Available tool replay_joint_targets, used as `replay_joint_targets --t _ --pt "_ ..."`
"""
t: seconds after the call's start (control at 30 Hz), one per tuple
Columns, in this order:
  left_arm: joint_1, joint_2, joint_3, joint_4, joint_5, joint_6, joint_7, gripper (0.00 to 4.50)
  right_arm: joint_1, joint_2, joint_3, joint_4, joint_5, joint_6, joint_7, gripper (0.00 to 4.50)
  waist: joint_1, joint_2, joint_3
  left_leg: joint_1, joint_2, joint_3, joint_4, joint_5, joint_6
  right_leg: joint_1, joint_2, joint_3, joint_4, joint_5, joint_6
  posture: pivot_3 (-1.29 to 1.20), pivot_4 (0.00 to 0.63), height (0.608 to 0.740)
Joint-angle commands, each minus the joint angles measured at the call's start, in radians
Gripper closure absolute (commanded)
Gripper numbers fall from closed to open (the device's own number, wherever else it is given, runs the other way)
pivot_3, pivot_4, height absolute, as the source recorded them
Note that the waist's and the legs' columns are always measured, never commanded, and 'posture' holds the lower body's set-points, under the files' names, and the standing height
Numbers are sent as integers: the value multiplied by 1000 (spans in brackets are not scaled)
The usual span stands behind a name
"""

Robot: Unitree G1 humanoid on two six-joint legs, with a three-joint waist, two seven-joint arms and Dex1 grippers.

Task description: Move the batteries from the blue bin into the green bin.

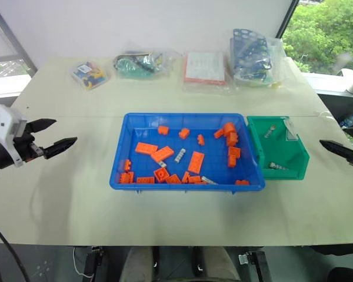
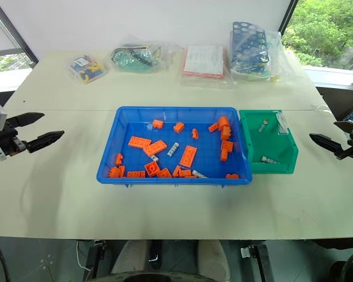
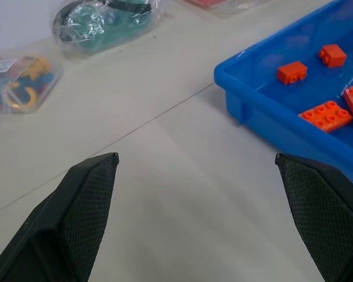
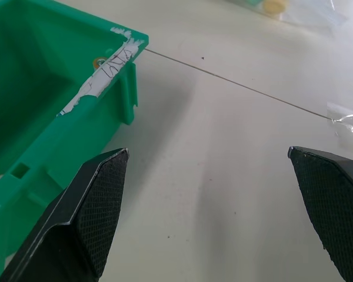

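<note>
Batteries: two silver cylinders lie in the blue bin (image 1: pixel 129 126), which sits at centre frame on the worktop (image 1: pixel 76 200). One battery (image 1: pixel 180 155) lies tilted near the bin's middle; a second battery (image 1: pixel 209 180) lies along the front wall, just right of centre. A small pale piece beside the orange blocks (image 1: pixel 162 154) left of centre may be a third; cannot tell.

Two more batteries are in the green bin (image 1: pixel 300 161), which stands touching the blue bin's right wall. One of these (image 1: pixel 269 131) is in the upper left of that bin, the other (image 1: pixel 277 167) near its lower front. A white label (image 1: pixel 290 130) runs along the green bin's right rim.

The blue bin also holds many orange blocks, scattered, with a cluster along the front wall at lower left and a stack near the upper right corner.

Left pincer (image 1: pixel 54 136): at the left edge of the frame, well apart from the blue bin, fingers spread, nothing between them. Right pincer (image 2: pixel 329 138): at the right edge, beside the green bin but apart from it, fingers spread wide, empty.

Along the top of the frame, on the far side of the worktop: a bag of coloured parts (image 1: pixel 89 74), a bag with green contents (image 1: pixel 141 63), a bagged white and red packet (image 1: pixel 205 68), and a bagged blue perforated rack (image 1: pixel 251 51).
</note>
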Motion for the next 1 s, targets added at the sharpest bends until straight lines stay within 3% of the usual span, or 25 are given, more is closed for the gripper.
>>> replay_joint_targets --t 0.03,0.57,0.8,0.93,1.0 --pt "8 10 24 -36 1 -27 -3 0 -13 -9 -21 -27 12 -13 -3 28 0 0 0 0 0 0 0 0 0 0 0 0 0 0 0 0 150 739" --pt "17 -23 3 -99 -23 4 5 0 -28 3 0 -101 13 33 -4 28 0 0 0 0 0 0 0 0 0 0 0 0 0 0 1 0 150 739" --pt "-1 4 -3 -248 -136 135 -47 0 -46 11 40 -445 146 239 114 28 -2 0 0 0 0 0 0 0 0 0 0 0 1 1 1 0 150 739" --pt "21 37 -34 -363 -188 181 -119 0 -135 57 176 -699 210 350 161 28 -5 0 0 0 1 0 0 0 0 0 1 0 1 0 1 0 150 739" --pt "26 48 -54 -406 -206 197 -141 0 -241 146 294 -780 205 386 156 28 -8 1 0 0 1 -1 0 0 0 -1 1 0 1 0 1 0 150 739"
